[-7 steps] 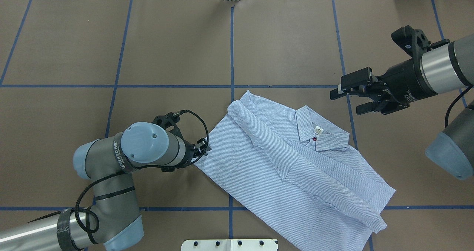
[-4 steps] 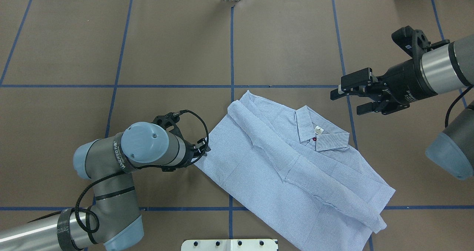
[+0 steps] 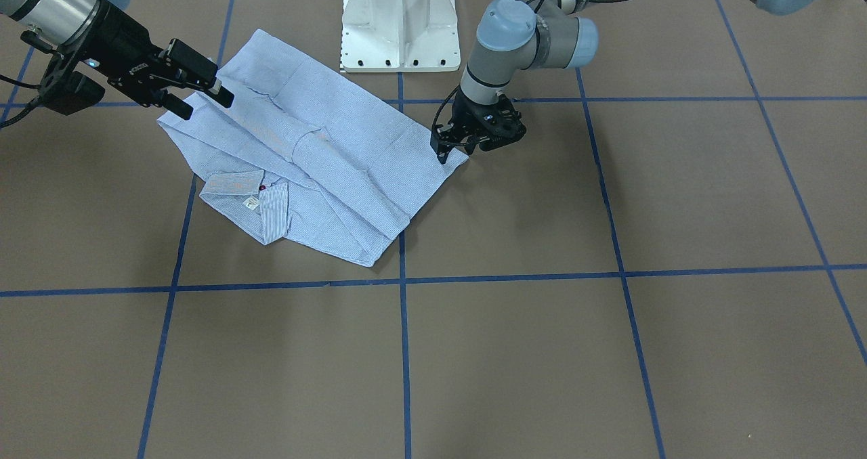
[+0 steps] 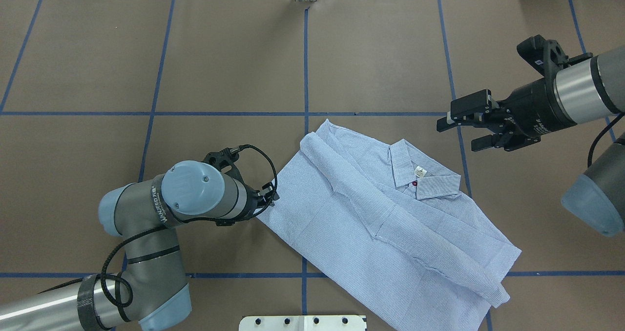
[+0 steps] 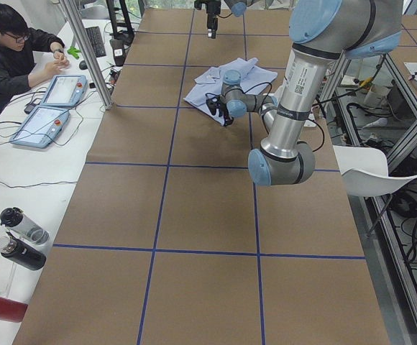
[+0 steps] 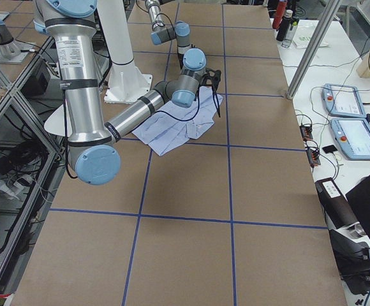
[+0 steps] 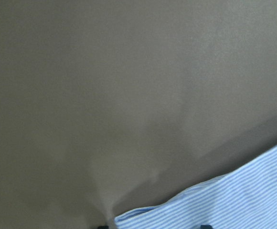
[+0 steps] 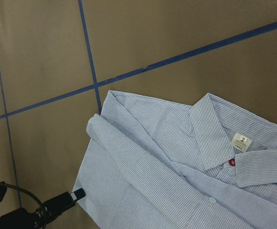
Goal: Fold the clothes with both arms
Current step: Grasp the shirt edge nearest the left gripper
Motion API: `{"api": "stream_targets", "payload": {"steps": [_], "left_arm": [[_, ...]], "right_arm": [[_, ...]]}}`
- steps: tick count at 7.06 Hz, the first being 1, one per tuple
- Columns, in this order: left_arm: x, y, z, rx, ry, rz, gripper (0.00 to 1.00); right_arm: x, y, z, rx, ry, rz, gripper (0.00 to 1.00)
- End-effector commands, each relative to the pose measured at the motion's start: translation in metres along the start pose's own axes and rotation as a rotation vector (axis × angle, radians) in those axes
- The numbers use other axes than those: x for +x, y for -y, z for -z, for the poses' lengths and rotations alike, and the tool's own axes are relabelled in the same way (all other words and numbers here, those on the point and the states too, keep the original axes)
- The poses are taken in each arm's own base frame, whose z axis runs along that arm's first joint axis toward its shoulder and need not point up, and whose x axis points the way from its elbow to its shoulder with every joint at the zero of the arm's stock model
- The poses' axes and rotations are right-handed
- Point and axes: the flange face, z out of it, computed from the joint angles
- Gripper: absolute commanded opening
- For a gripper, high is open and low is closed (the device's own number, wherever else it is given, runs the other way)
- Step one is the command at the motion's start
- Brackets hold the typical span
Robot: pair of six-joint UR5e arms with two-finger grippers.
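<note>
The light blue-and-white striped shirt (image 4: pixel 371 223) lies partly folded on the brown table, collar and white neck label up (image 8: pixel 241 141). My left gripper (image 4: pixel 268 199) is low at the shirt's left corner (image 3: pixel 452 153). Its fingers are open and stand on either side of the corner's edge, and the striped hem (image 7: pixel 234 200) shows between them in the left wrist view. My right gripper (image 4: pixel 456 133) hovers open and empty above the table, just right of the collar (image 3: pixel 203 105). The right wrist view looks down on the shirt (image 8: pixel 153 176).
The white pedestal base (image 3: pixel 396 19) stands at the table's near edge, close to the shirt's hem. Blue tape lines (image 4: pixel 305 67) grid the brown table. In the exterior left view a person (image 5: pixel 14 50) sits at a side desk with teach pendants (image 5: pixel 50 108) and bottles (image 5: pixel 21 237).
My left arm has crept a little to the right, towards the shirt's corner. The right gripper has shifted very slightly. The shirt has not moved.
</note>
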Motion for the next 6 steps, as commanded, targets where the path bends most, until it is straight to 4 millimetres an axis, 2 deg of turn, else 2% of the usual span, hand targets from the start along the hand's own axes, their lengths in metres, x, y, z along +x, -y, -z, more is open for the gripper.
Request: {"api": "stream_targets", "payload": {"steps": [1,2,3,5,6], "left_arm": [[-0.0009,0.0007,-0.0024,0.001,0.005,0.001,0.70],[-0.0003,0.0006,-0.0027,0.001,0.005,0.001,0.70],[0.0017,-0.0002,-0.0012,0.000,0.000,0.002,0.60],[0.0043,-0.0003,0.0014,0.000,-0.006,0.001,0.16],[0.0059,-0.0017,0.0055,-0.003,-0.013,0.000,0.01]], "right_arm": [[0.0004,0.0006,-0.0006,0.000,-0.001,-0.001,1.00],[0.0008,0.0009,-0.0010,-0.001,-0.002,-0.002,1.00],[0.0009,0.0010,-0.0010,0.000,-0.002,-0.002,1.00],[0.0018,0.0019,-0.0019,0.000,-0.004,-0.004,1.00],[0.0018,0.0017,-0.0020,-0.002,-0.004,-0.004,1.00]]}}
